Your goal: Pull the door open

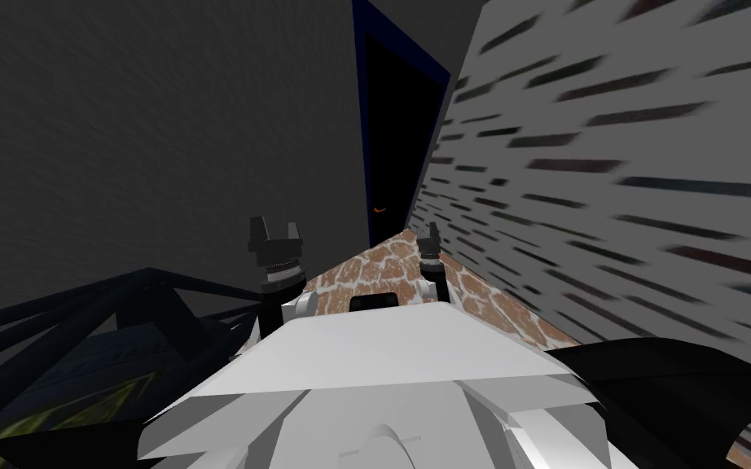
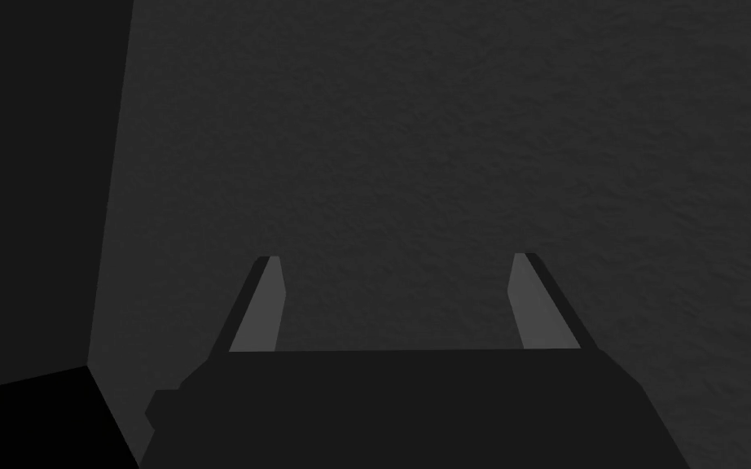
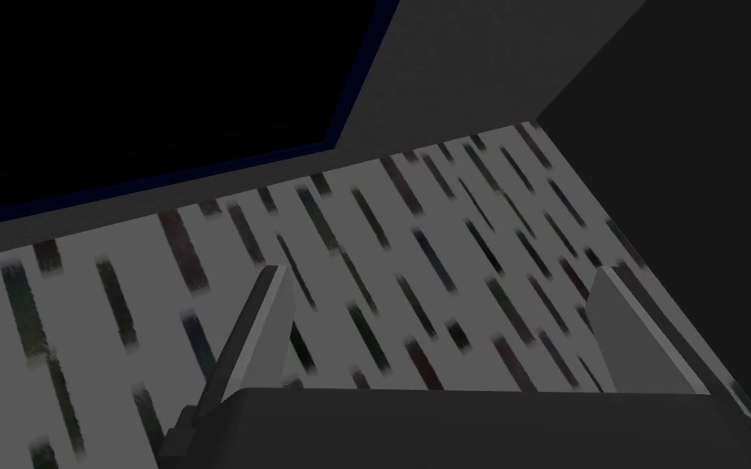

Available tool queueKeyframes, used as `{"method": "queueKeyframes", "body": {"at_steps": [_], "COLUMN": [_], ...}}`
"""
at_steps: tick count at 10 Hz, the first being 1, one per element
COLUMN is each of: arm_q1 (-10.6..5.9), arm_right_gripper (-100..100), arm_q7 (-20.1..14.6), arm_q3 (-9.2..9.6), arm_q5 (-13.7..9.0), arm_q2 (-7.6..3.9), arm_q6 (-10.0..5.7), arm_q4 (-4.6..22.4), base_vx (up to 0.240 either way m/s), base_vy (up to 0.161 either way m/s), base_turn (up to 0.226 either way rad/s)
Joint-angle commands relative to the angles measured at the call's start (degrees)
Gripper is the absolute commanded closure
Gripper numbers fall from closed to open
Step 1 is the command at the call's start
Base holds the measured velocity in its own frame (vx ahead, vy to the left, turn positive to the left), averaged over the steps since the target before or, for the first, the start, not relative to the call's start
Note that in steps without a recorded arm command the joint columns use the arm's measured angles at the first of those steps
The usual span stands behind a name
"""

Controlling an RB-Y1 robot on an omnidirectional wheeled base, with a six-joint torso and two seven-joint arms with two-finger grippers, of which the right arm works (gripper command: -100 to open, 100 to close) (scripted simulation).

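Observation:
At the far end of a narrow passage stands the door (image 1: 394, 122), a near-black panel in a dark blue frame, with a small orange handle (image 1: 379, 211) low on its left side. The right wrist view takes in the same black panel (image 3: 162, 81) and its blue frame (image 3: 357, 81). My left gripper (image 1: 273, 224) (image 2: 397, 259) is open, held up in front of my chest and facing a dark grey wall (image 2: 463, 146). My right gripper (image 1: 428, 230) (image 3: 439, 273) is open too, well short of the door and pointing at the patterned wall (image 3: 366, 269).
A dark grey wall (image 1: 146, 138) closes the left side. A white wall with dark dashes (image 1: 610, 163) closes the right. Brown stone-patterned floor (image 1: 382, 269) runs to the door. A dark blue frame structure (image 1: 105, 317) stands low on the left, a black shape (image 1: 675, 383) low on the right.

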Motion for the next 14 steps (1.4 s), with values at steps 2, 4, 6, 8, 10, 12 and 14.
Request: {"method": "queueKeyframes", "body": {"at_steps": [2, 4, 6, 8, 10, 12, 14], "arm_q1": [-1.54, -2.86, -3.52, -4.88, -6.34, -7.80, -8.57], "arm_right_gripper": [-100, -100, -100, -100, -100, -100, -100], "arm_q7": [0.0, 0.0, 0.1, 0.1, 0.2, 0.2, 0.3], "arm_q3": [-0.69, -1.14, -1.37, -1.84, -2.34, -2.84, -3.11], "arm_q5": [-0.6, -1.1, -1.3, -1.8, -2.3, -2.8, -3.0], "arm_q2": [-0.69, -1.11, -1.32, -1.74, -2.14, -2.55, -2.74], "arm_q6": [-0.73, -1.23, -1.47, -1.98, -2.52, -3.06, -3.35], "arm_q4": [3.9, 6.9, 8.8, 11.9, 15.7, 19.2, 21.2], "base_vx": [0.084, 0.088, 0.050, 0.071, 0.086, 0.079, 0.075], "base_vy": [-0.044, -0.047, -0.041, -0.051, -0.062, -0.065, -0.070], "base_turn": [0.123, 0.139, 0.060, 0.145, 0.176, 0.153, 0.103]}}
